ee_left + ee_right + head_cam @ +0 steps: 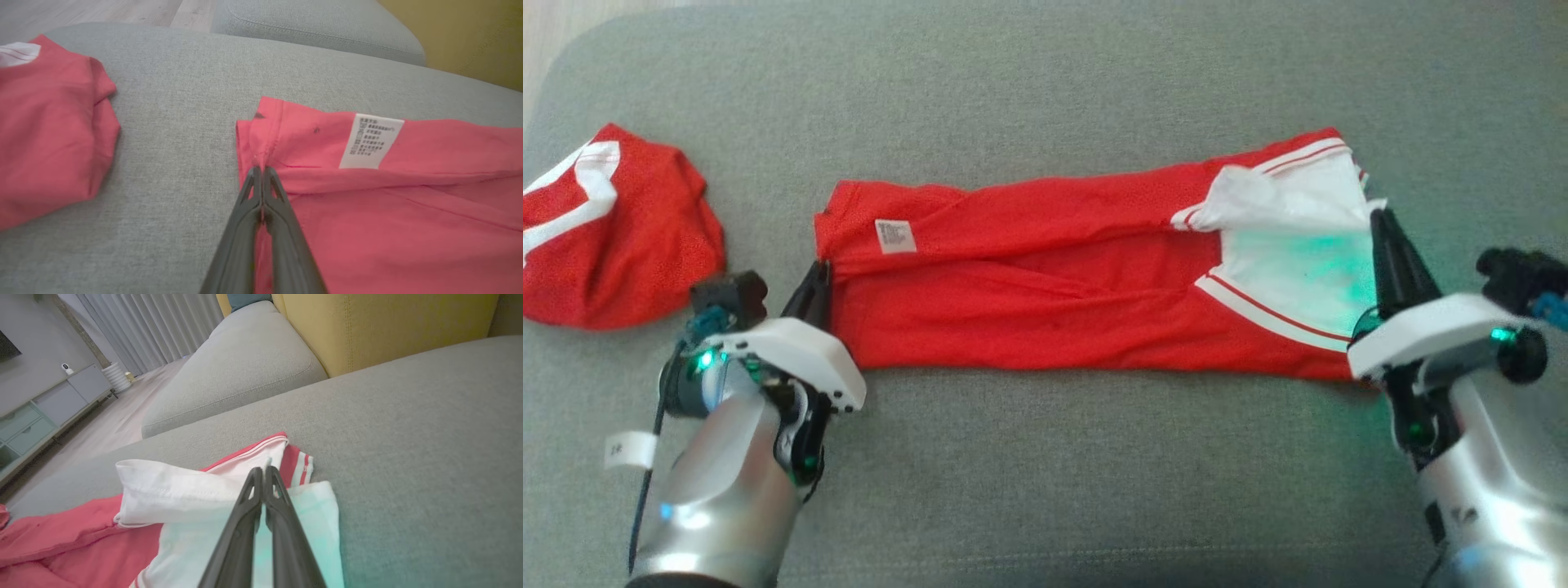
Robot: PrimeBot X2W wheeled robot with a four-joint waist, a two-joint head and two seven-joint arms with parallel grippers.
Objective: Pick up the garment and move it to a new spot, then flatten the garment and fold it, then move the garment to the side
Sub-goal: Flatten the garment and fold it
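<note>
Student: What lies at the centre of the head view?

Instructor: The garment [1045,286], red with white sleeve panels and striped trim. It is stretched out lengthwise across the grey sofa cushion [1045,73]. A white label [895,236] sits near the garment's left end.

Student: Where is the left end effector [821,268]?

Instructor: At the garment's left edge. In the left wrist view its two dark fingers are pressed together, and their tips [261,169] meet the hem just beside the label [371,141]. Whether any cloth is pinched between them cannot be told.

Student: And the right end effector [1379,216]?

Instructor: At the opposite end, over the white sleeve panel. The right wrist view shows its fingers together too, tips [263,470] at the folded white cloth. Here again a grip on the cloth cannot be confirmed. A green glow tints the white cloth beneath it.

Student: What is the red heap on the left?

Instructor: A second red garment [613,229], bunched up, well apart from the first on the same cushion. Behind the cushion, the right wrist view shows a yellow backrest [388,322].
</note>
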